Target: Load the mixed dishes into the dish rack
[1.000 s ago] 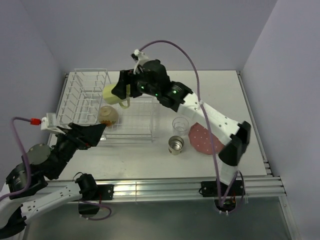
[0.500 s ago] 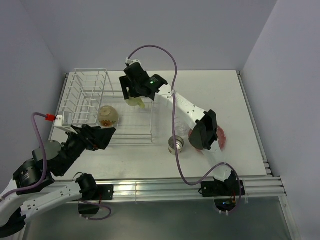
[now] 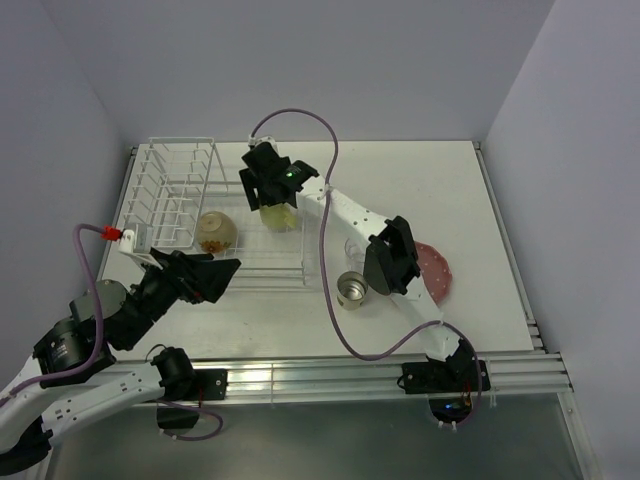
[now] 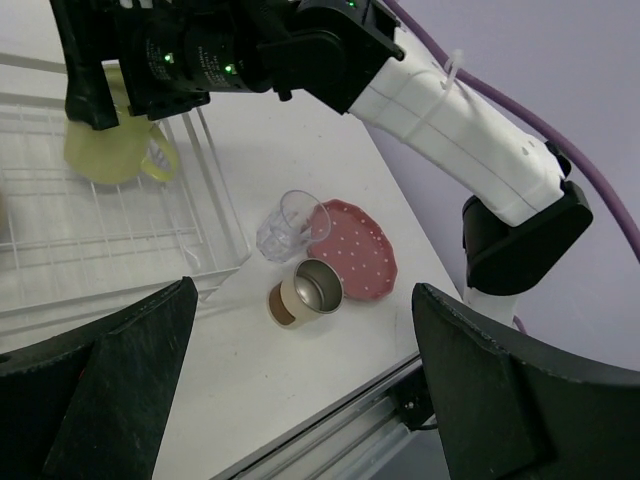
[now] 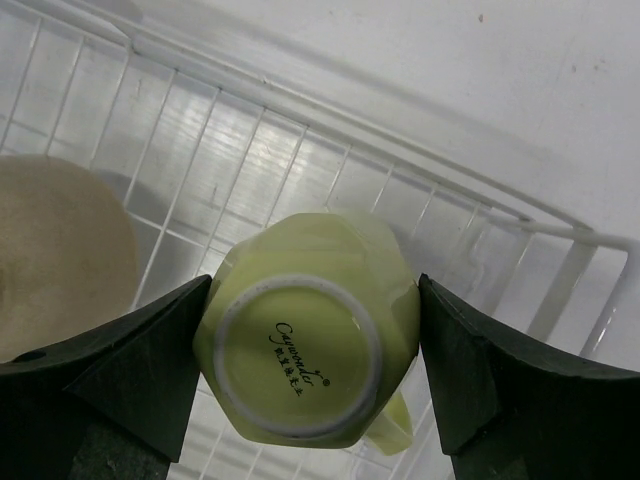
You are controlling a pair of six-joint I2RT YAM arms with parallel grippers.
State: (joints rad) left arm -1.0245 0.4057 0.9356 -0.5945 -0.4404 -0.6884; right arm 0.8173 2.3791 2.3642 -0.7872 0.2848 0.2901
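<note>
My right gripper is shut on the pale yellow-green mug, held upside down low in the flat basket section of the white wire dish rack. In the right wrist view the fingers flank the mug's base over the rack wires. The cream bowl sits in the rack beside it. The clear glass tumbler, small steel cup and pink dotted plate stand on the table right of the rack. My left gripper is open and empty near the rack's front edge.
The right arm's forearm and elbow stretch over the tumbler and partly cover the plate. A purple cable loops above the rack. The left wrist view shows the steel cup, tumbler and plate close together.
The right arm has carried the mug down into the rack's basket section, and its elbow has swung left over the plate. The left gripper has edged right.
</note>
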